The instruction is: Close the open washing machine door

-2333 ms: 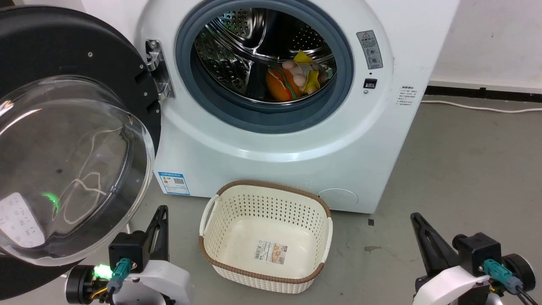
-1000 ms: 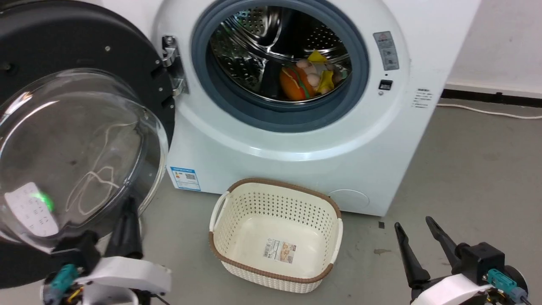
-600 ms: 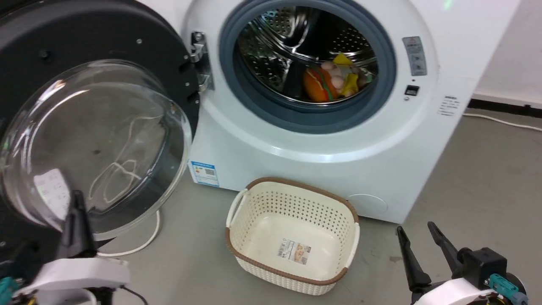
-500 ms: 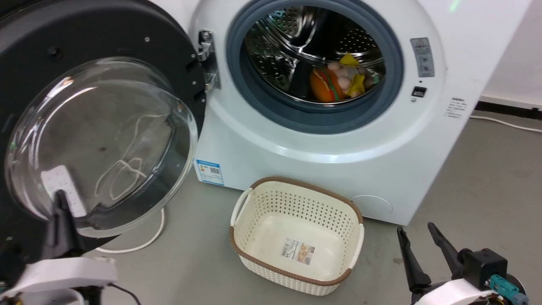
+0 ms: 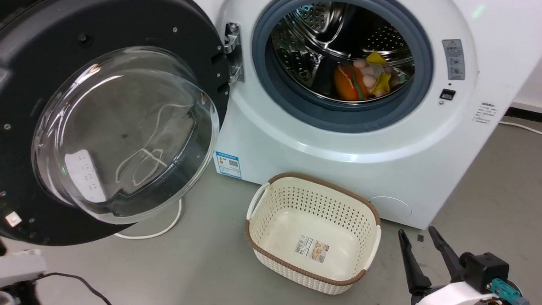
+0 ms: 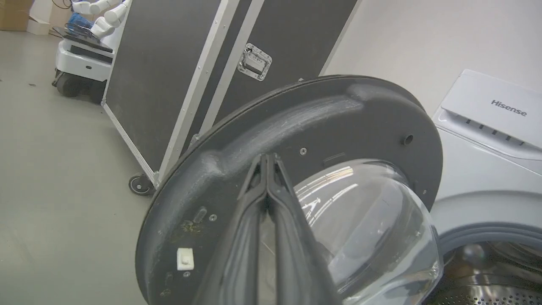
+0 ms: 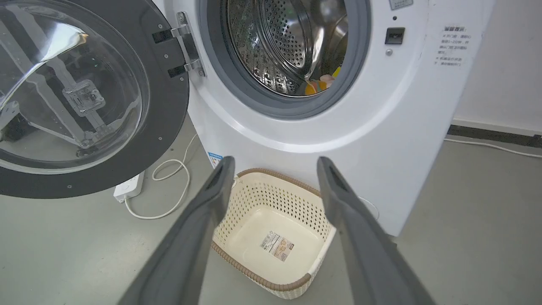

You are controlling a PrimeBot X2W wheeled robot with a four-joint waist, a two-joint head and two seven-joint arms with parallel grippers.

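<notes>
The door [image 5: 127, 29] stands wide open, hinged at the left of the washer [image 5: 338, 169] front, with its glass bowl [image 5: 127, 135] bulging toward the robot. The left gripper [image 6: 268, 160] has its jaws pressed together and empty. Its tips point at the door's inner rim above the glass; contact cannot be determined. The right gripper [image 5: 416, 231] sits low near the basket [image 5: 296, 274], jaws spread wide, holding nothing. Toys [image 5: 364, 76] lie in the drum [image 5: 313, 25].
</notes>
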